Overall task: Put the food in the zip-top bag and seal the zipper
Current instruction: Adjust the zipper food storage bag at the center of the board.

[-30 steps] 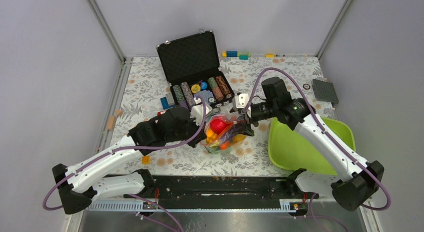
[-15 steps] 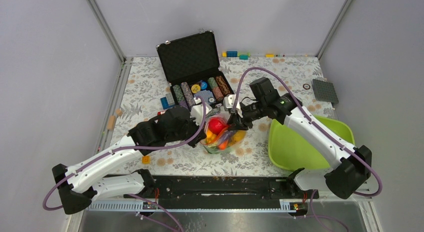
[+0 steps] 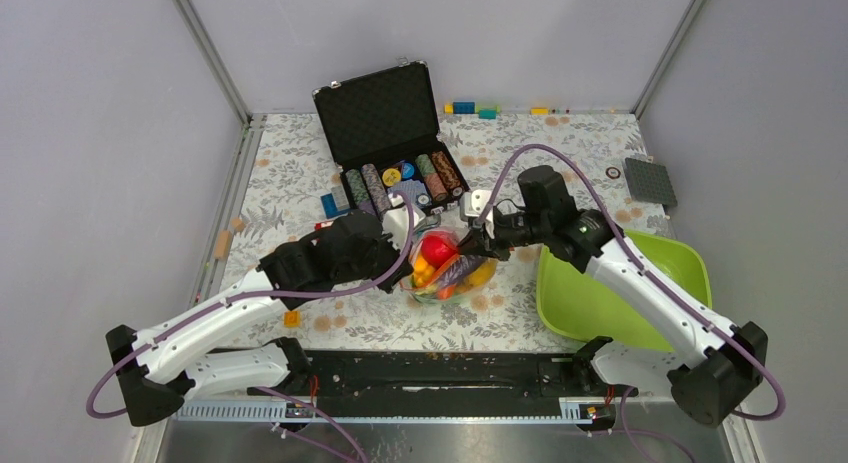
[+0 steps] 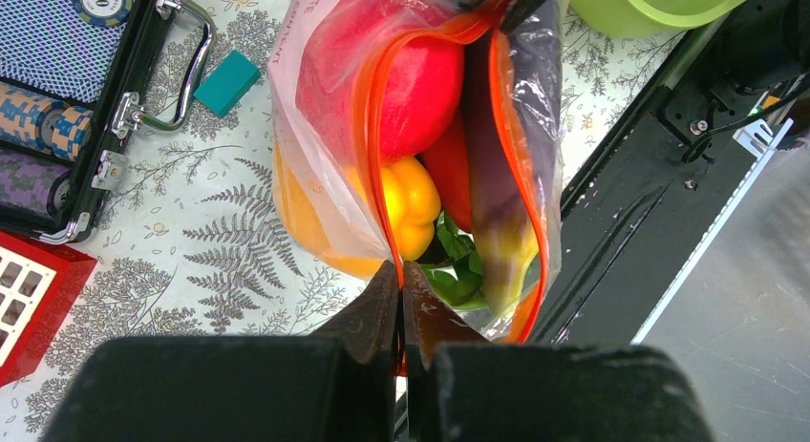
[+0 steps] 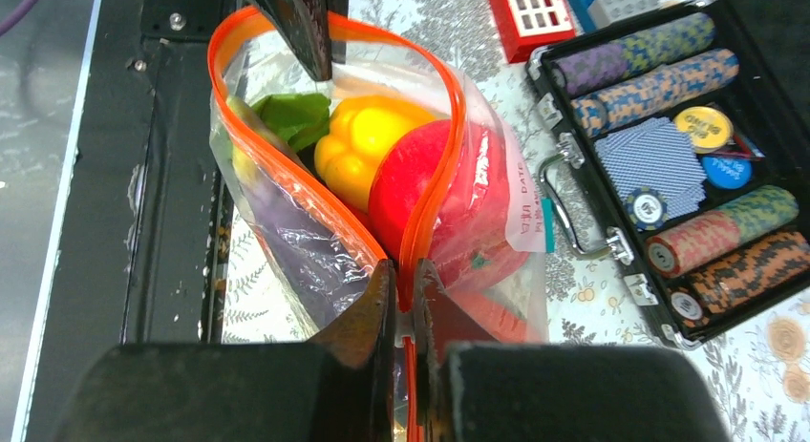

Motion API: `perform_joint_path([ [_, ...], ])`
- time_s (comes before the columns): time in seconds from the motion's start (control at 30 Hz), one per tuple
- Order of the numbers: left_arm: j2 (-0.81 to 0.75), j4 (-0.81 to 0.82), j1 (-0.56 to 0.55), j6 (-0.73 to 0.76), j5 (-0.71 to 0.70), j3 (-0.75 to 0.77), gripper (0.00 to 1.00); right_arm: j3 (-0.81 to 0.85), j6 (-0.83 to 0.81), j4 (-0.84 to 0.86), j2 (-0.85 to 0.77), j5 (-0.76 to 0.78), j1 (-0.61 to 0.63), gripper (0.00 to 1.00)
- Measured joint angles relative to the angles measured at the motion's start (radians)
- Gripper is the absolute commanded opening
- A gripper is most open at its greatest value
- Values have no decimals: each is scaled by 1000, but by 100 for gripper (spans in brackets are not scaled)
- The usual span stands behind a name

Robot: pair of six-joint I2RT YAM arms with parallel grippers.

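The clear zip-top bag (image 3: 447,270) lies mid-table, held between both arms. It holds the food: a red tomato (image 4: 420,79), a yellow pepper (image 4: 411,199), green lettuce (image 4: 457,270) and a purple eggplant (image 4: 511,156). The orange-red zipper (image 4: 368,127) gapes in a loop over the food. My left gripper (image 4: 400,275) is shut on the zipper's left end. At the opposite end my right gripper (image 5: 404,270) is shut on the zipper (image 5: 435,98). In the top view the left gripper (image 3: 406,273) and right gripper (image 3: 470,245) flank the bag.
An open black poker chip case (image 3: 395,133) stands just behind the bag. A lime-green tray (image 3: 620,283) sits at the right, under the right arm. A grey baseplate (image 3: 650,180) and small bricks (image 3: 470,108) lie at the back. A black rail (image 3: 440,368) runs along the near edge.
My right gripper came in toward the bag's right end and closed on the zipper there. The left gripper kept its hold and stayed put.
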Motion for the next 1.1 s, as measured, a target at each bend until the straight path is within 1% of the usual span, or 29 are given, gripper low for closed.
perform_joint_path([
  [0.03,3,1,0,0,-1,0,0,-13,17,19,-21,6,0,30],
  [0.1,9,5,0,0,-2,0,0,-30,47,46,-53,21,0,44],
  [0.23,12,11,0,5,-3,0,0,-47,43,57,-101,47,1,81],
  [0.27,12,12,0,7,-3,0,0,-49,32,49,-114,60,2,85],
  [0.4,12,8,0,23,-2,0,0,-55,8,30,-145,143,4,93],
  [0.5,12,5,0,47,2,-1,0,-71,-7,22,-159,204,4,93],
  [0.6,11,1,0,79,6,-6,0,-76,-41,-11,-153,228,-1,88],
  [0.7,10,-6,0,101,17,-12,0,-66,-89,-63,-122,224,-8,80],
  [0.77,7,-8,0,117,28,-14,0,-50,-124,-100,-95,219,-12,77],
  [0.9,-3,-20,0,150,52,-15,0,-9,-196,-145,-56,190,-18,59],
  [0.93,-4,-26,0,159,59,-15,0,-2,-212,-154,-53,180,-18,52],
  [0.97,-4,-32,0,166,66,-15,0,2,-225,-160,-51,174,-18,49],
  [1.1,-4,-44,0,188,82,-15,0,19,-272,-185,-46,166,-19,48],
])
